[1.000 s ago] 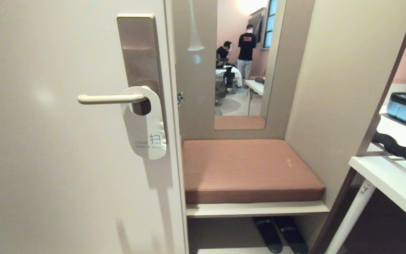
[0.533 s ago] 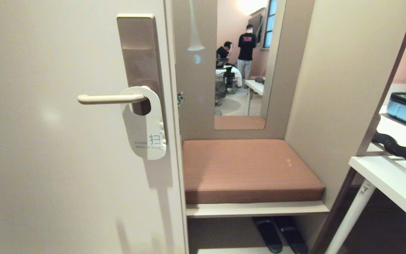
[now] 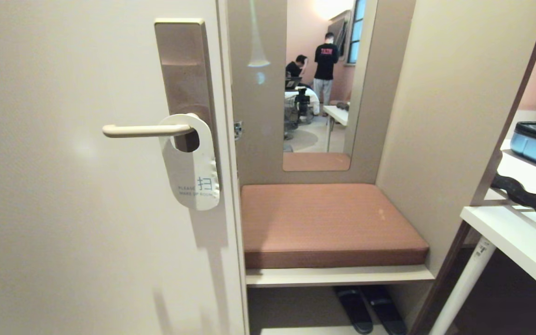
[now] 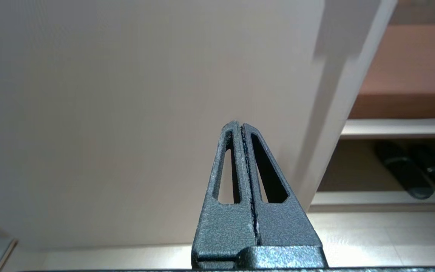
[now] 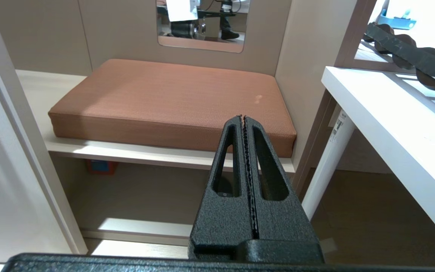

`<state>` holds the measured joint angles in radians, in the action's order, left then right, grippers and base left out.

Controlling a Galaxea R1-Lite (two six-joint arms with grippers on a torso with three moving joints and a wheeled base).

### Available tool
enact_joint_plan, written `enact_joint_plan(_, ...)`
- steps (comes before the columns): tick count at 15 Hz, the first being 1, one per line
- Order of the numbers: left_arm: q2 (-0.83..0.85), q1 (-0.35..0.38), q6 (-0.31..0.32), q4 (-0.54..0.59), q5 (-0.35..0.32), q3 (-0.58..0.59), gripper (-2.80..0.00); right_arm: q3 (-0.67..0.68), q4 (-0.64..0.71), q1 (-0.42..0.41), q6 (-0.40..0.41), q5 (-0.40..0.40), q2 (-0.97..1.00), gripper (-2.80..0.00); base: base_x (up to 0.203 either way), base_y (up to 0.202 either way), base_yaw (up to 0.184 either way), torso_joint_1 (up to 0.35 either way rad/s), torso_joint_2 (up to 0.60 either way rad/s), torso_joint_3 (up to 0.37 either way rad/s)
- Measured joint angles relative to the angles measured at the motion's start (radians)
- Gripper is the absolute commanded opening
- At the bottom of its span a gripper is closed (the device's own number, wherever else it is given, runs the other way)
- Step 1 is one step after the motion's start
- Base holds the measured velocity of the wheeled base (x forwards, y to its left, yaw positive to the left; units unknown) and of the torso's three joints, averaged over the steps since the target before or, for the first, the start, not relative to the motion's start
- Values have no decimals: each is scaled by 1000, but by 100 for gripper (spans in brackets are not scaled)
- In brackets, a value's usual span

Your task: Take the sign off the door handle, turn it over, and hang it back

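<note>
The sign (image 3: 192, 171) hangs on the door handle (image 3: 144, 130), its white face with blue text turned outward. The cream lever sticks out from a tall brown plate (image 3: 184, 70) on the cream door (image 3: 63, 209). Neither arm shows in the head view. My left gripper (image 4: 241, 124) is shut and empty, low down and facing the bare lower part of the door (image 4: 127, 94). My right gripper (image 5: 243, 118) is shut and empty too, pointing at the front of the brown cushion (image 5: 172, 98).
Right of the door stands a bench with a brown cushion (image 3: 328, 223), with dark slippers (image 3: 370, 309) beneath it and a mirror (image 3: 321, 79) above that reflects two people. A white shelf (image 3: 519, 242) with a dark frame juts in at the right.
Door, handle and sign stay as they were. A faint light patch on the door has drifted to the right.
</note>
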<state>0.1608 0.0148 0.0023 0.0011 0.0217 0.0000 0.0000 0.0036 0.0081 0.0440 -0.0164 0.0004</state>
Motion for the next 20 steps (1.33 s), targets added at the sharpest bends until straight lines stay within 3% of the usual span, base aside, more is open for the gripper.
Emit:
enact_joint_plan(10, -155, -8, 4, 3, -10, 0, -280, 0, 0, 0, 0, 0, 0, -280, 0, 0, 0, 0, 0, 0)
enact_joint_plan(15, -159, -8, -84, -2, 9, 0, -280, 0, 0, 0, 0, 0, 0, -280, 0, 0, 0, 0, 0, 0)
enact_joint_plan(20, -160, -9, -87, -2, 10, 0, -280, 0, 0, 0, 0, 0, 0, -280, 0, 0, 0, 0, 0, 0)
